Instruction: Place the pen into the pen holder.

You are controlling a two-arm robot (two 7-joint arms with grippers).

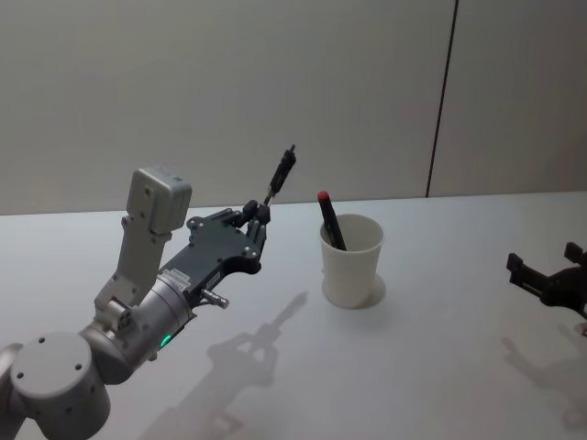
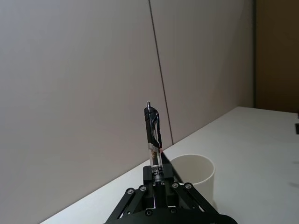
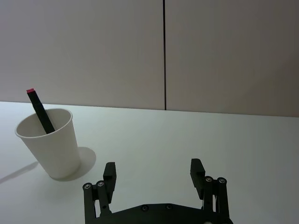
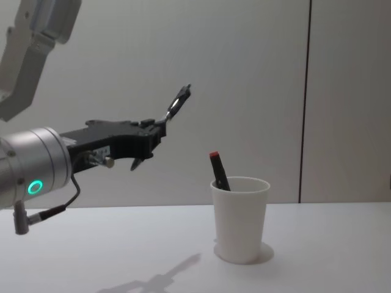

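Pen point(image 1: 281, 174), pinched in the left gripper point(image 1: 257, 213), is held raised near the cup point(image 1: 350, 275), seemingly short of its rim; insertion is left undone. Right gripper point(image 3: 153, 171) is parked apart, fingers spread, nothing held.

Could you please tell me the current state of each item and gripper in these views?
pen: gripped at its lower end, tilted in the air, not yet in the holder.
left gripper: shut on the pen, raised left of the holder.
pen holder: upright, one marker inside.
red-capped marker: leaning inside the holder.
right gripper: open, empty, low on the right.
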